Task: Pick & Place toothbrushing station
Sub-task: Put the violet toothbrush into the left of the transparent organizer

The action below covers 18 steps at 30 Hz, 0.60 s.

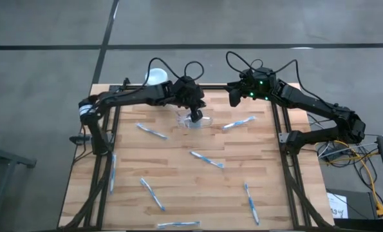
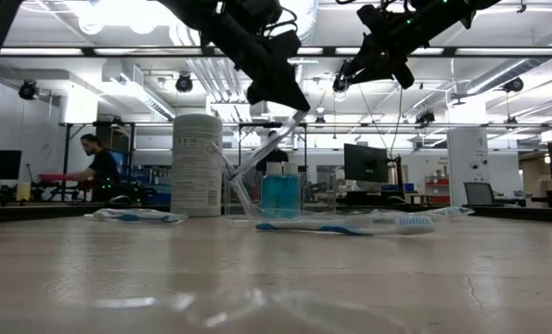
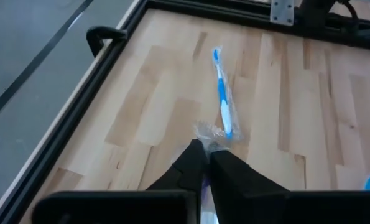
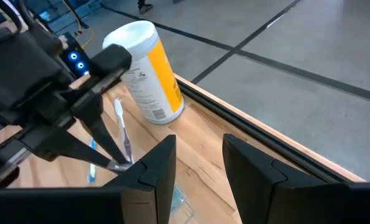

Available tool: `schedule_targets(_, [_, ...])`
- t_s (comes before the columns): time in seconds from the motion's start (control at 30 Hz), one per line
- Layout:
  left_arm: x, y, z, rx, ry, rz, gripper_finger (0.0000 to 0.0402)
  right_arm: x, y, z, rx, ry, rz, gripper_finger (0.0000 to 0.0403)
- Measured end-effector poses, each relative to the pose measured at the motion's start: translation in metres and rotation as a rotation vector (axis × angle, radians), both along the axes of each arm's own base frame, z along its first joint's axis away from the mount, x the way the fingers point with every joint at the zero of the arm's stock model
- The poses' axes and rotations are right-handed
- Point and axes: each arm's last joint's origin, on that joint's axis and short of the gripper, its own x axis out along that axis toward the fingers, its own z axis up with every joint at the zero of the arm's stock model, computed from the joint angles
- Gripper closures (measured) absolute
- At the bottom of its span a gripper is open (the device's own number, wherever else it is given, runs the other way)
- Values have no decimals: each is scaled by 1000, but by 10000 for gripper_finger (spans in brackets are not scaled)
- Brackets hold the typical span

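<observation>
My left gripper [image 1: 195,117] hangs over the table's far middle, shut on a thin toothbrush [image 2: 262,147] in a see-through wrapper. Under it a small clear plastic piece, the toothbrushing station [image 1: 206,122], lies on the wood and barely shows. My right gripper [image 4: 200,168] hovers open and empty above the far right [image 1: 233,98]. The white cylinder [image 1: 156,76] stands upright at the far edge. Another wrapped toothbrush [image 3: 222,93] lies on the wood just beyond my left fingertips. My left gripper pinches the wrapped toothbrush by its upper end [image 2: 297,117] between its two fingers [image 4: 104,134]. The fingers slant down from the table's left. The toothbrush hangs slanting below them toward the cylinder. Its lower end [image 2: 231,174] meets clear plastic that reaches the table.
Several more wrapped blue-and-white toothbrushes lie scattered on the wood, for instance at the left [image 1: 151,131], the middle [image 1: 207,159] and the near right [image 1: 251,203]. A black frame [image 1: 284,161] borders the tabletop. In the room behind, a person [image 2: 95,162] shows.
</observation>
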Motion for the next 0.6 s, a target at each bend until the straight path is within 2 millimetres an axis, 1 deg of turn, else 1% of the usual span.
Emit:
schedule_targets(0.17, [-2, 0, 2, 8, -24, 0, 380, 0, 0, 0, 0, 0, 0, 275])
schedule_targets(0.37, [-6, -3, -7, -6, -114, -8, 380, 0, 0, 0, 0, 0, 0, 275])
schedule_targets(0.47, [-16, -6, -14, 4, -201, -1, 380, 0, 0, 0, 0, 0, 0, 275])
schedule_targets(0.6, [-35, -13, -26, 0, -337, 20, 379, 0, 0, 0, 0, 0, 0, 275])
